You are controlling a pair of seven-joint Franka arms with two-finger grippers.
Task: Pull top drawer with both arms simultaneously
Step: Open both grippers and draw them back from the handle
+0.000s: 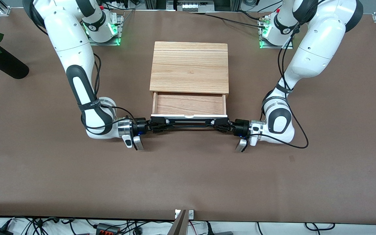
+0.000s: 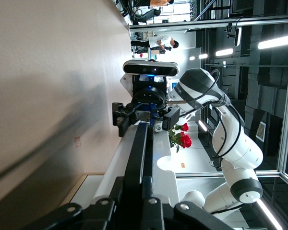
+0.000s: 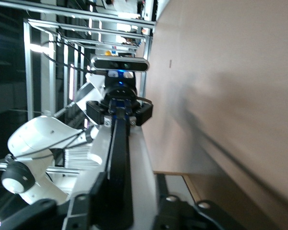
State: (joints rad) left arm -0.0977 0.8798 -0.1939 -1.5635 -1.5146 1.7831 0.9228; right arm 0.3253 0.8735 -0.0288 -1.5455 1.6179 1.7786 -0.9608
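Observation:
The top drawer (image 1: 189, 104) stands pulled out of the wooden box (image 1: 189, 67), its light wood inside showing and its white front toward the front camera. Along that front runs the black bar handle (image 1: 189, 122). My left gripper (image 1: 215, 125) is at the handle's end toward the left arm, and in the left wrist view it (image 2: 134, 184) is shut on the bar (image 2: 139, 153). My right gripper (image 1: 162, 125) is at the handle's other end. In the right wrist view it (image 3: 129, 191) is open, with one finger beside the bar (image 3: 117, 163) and the other standing clear of it.
A black vase (image 1: 3, 63) with a red rose stands at the right arm's end of the table, farther from the front camera than the drawer. Brown tabletop spreads from the drawer front toward the front camera.

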